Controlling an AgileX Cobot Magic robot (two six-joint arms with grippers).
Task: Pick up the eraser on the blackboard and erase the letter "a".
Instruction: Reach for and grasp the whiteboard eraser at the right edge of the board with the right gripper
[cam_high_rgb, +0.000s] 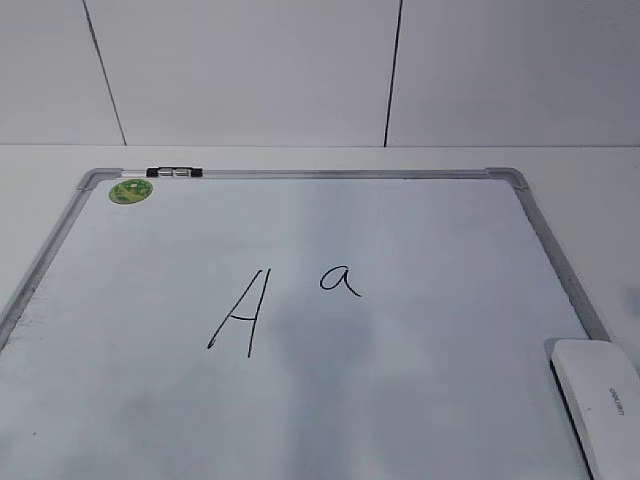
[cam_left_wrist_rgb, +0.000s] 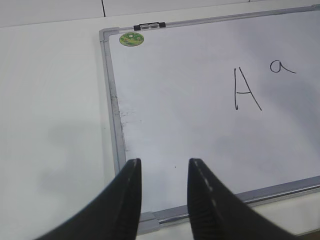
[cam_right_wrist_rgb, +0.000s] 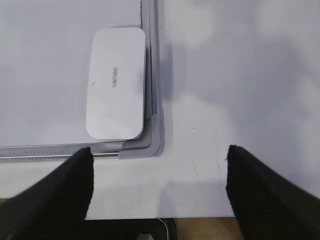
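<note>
Your right gripper (cam_right_wrist_rgb: 159, 187) hangs wide open beside the eraser (cam_right_wrist_rgb: 116, 82), which lies in the blackboard's (cam_right_wrist_rgb: 155, 107) corner against the frame; descending there, a finger may catch it.

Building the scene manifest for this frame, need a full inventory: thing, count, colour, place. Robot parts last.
blackboard: 1, white surface with grey frame, lying flat on the table and filling most of the exterior view
letter "a": 1, black marker, near the board's middle, right of the capital
capital "A": 1, black marker, left of the small letter
eraser: 1, white with small grey lettering, lying on the board at its near right corner, against the frame
green sticker: 1, round, far left corner of the board
clip: 1, black and silver, on the far frame rail beside the sticker
table: 1, white, under the board
wall: white panels with dark seams, behind the table
left gripper: 1, black, open, over the board's near left corner
right gripper: 1, black, open wide, empty, over the table just off the eraser's corner
</note>
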